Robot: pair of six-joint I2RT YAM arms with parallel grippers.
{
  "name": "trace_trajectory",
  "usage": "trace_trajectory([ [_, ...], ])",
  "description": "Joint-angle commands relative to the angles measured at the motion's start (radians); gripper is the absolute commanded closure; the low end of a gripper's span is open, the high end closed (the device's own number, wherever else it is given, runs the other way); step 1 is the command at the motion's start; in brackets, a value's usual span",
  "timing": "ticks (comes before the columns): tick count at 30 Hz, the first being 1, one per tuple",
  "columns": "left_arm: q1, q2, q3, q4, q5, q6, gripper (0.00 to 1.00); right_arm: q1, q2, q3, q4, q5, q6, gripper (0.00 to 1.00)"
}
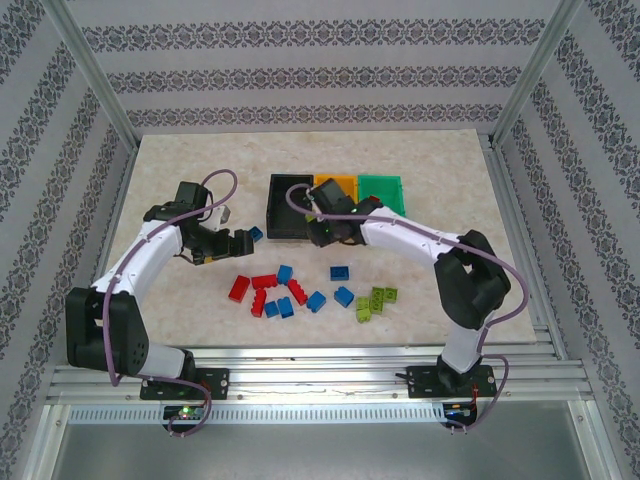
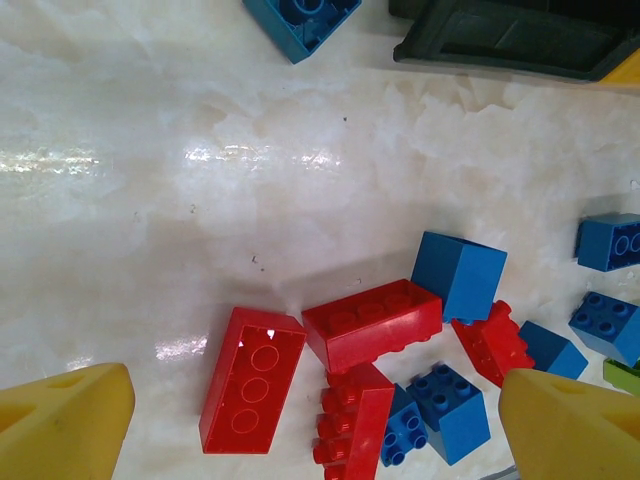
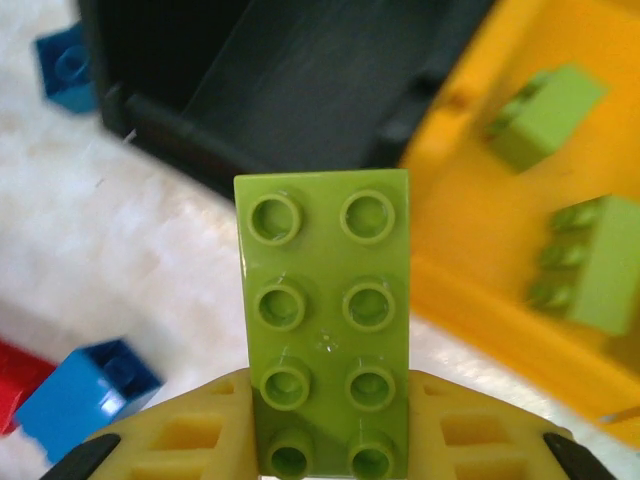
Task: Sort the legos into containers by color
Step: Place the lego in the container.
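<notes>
Top external camera shows us the loose legos lying closest to the arm bases, red and blue ones in a bunch and a few lime ones off to the right. A bit farther out, the left claw hangs over the table with its fingers wide apart and nothing in them, and red bricks lie right under it. Farther on, the right claw is clamped on a lime green brick, which looks lifted up by the front of the black bin. The brick's long side points straight away from the claw, toward the bins. The orange-yellow bin lies ahead and to the right of it. Two lime bricks sit inside that bin, so we think this one belongs there too. The right arm is the nearer one, and we think it must go forward and right. Farthest right is the green bin. We cannot read any words or brand anywhere.
</notes>
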Motion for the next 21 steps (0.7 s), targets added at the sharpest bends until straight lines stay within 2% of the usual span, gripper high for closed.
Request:
trace_trajectory([
  [1,0.009,-0.031,-0.015,0.01,-0.011,0.0,0.06,-0.049,0.028,0.077,-0.016,-0.002,0.028,0.72],
  [4,0.009,-0.036,-0.016,0.01,-0.015,-0.002,0.06,-0.089,0.071,0.145,-0.051,-0.01,0.032,0.67],
  [7,0.009,-0.038,-0.018,0.012,-0.018,-0.004,0.06,-0.103,0.101,0.194,-0.088,0.009,0.024,0.54],
  [9,0.009,-0.037,-0.019,0.012,-0.018,-0.004,0.06,-0.102,0.095,0.191,-0.087,0.004,0.018,0.5],
  [15,0.009,-0.03,-0.019,0.014,-0.017,-0.006,0.06,-0.091,0.01,0.068,-0.026,-0.023,0.03,0.49],
  [21,0.009,-0.022,-0.02,0.016,-0.016,-0.006,0.06,-0.06,-0.137,-0.158,0.066,-0.019,0.06,0.48],
])
